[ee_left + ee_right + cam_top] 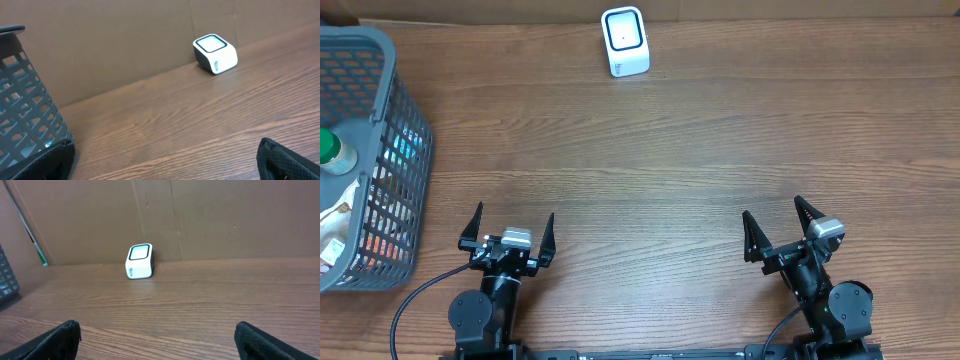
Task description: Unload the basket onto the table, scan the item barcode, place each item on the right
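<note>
A small white barcode scanner (625, 41) with a dark window stands at the table's far edge, also seen in the left wrist view as scanner (215, 53) and in the right wrist view as scanner (139, 261). Items lie in a grey mesh basket (390, 55) at the left, among them a green-capped bottle (334, 152); no barcode shows. My left gripper (510, 232) rests open near the front edge, nothing between its fingers. My right gripper (777, 228) is likewise open and empty at the front right. Both are far from scanner, but the left one is close to the basket.
The basket wall (27, 120) fills the left of the left wrist view. A brown cardboard wall (210, 215) runs behind the table's far edge. The wooden table (660, 160) stretches between grippers and scanner.
</note>
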